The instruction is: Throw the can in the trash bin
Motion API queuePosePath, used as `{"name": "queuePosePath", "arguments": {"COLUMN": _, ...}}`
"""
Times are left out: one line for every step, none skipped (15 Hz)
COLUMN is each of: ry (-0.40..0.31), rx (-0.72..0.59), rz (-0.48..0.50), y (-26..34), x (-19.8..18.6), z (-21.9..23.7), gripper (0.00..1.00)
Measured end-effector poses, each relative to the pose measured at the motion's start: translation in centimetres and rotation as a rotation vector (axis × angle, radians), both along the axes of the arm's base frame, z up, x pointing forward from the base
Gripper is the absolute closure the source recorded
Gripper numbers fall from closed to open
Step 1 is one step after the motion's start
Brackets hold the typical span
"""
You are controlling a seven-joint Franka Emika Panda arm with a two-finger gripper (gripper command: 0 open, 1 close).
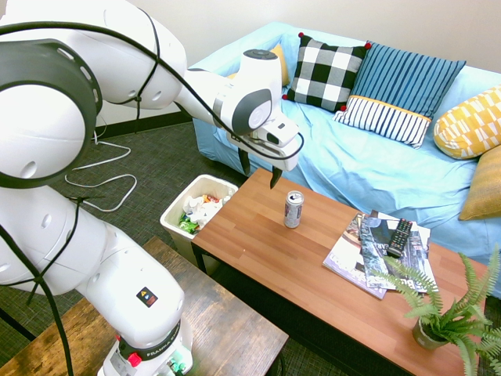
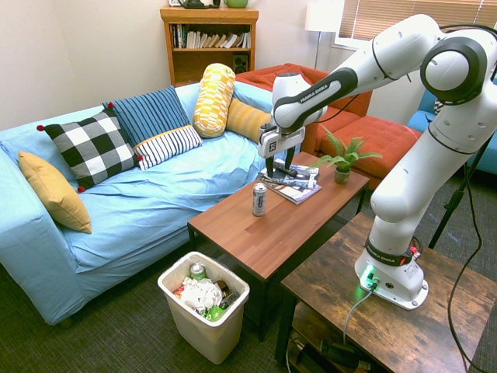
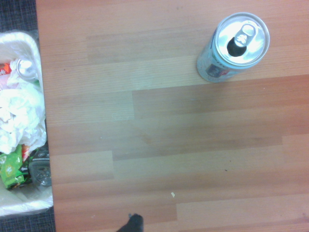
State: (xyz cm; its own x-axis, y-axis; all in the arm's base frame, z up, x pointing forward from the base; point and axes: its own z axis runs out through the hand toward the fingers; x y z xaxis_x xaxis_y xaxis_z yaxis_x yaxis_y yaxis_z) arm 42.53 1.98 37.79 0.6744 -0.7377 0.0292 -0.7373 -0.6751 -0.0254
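on the floor at the table's left end stands the off-white trash bin (image 1: 188, 205), full of crumpled wrappers. above the wooden table (image 1: 313, 274) the gripper (image 1: 259, 170) hangs empty, fingers wide. further right the slim silver can (image 1: 293, 209) stands upright, its top opened.

First exterior view: high beside the arm's base, facing the wooden coffee table (image 1: 313, 258) and sofa beyond. Second exterior view: trash bin's end, facing along that table (image 2: 287, 217). Wrist view: close, straight down onto the tabletop (image 3: 169, 145); all share it.
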Motion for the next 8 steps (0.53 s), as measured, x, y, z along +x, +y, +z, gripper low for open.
{"name": "queuePosePath", "arguments": {"ry": 0.001, "rx": 0.000, "rz": 0.000, "y": 0.0, "x": 0.1, "z": 0.0, "gripper": 0.00}}
{"name": "queuePosePath", "arguments": {"ry": 0.002, "rx": 0.000, "rz": -0.003, "y": 0.1, "x": 0.2, "z": -0.1, "gripper": 0.00}}
{"name": "queuePosePath", "arguments": {"ry": -0.004, "rx": -0.001, "rz": -0.013, "y": 0.2, "x": 0.5, "z": -0.3, "gripper": 0.00}}
{"name": "queuePosePath", "arguments": {"ry": -0.011, "rx": -0.006, "rz": -0.028, "y": 0.1, "x": 1.1, "z": -0.6, "gripper": 0.00}}
{"name": "queuePosePath", "arguments": {"ry": -0.016, "rx": -0.013, "rz": -0.048, "y": 0.0, "x": 1.8, "z": -1.0, "gripper": 0.00}}
{"name": "queuePosePath", "arguments": {"ry": -0.016, "rx": -0.016, "rz": -0.068, "y": -0.4, "x": 2.7, "z": -1.6, "gripper": 0.00}}
{"name": "queuePosePath", "arguments": {"ry": -0.021, "rx": -0.016, "rz": -0.091, "y": -0.8, "x": 3.7, "z": -2.2, "gripper": 0.00}}
{"name": "queuePosePath", "arguments": {"ry": -0.028, "rx": -0.021, "rz": -0.114, "y": -1.2, "x": 4.8, "z": -2.9, "gripper": 0.00}}
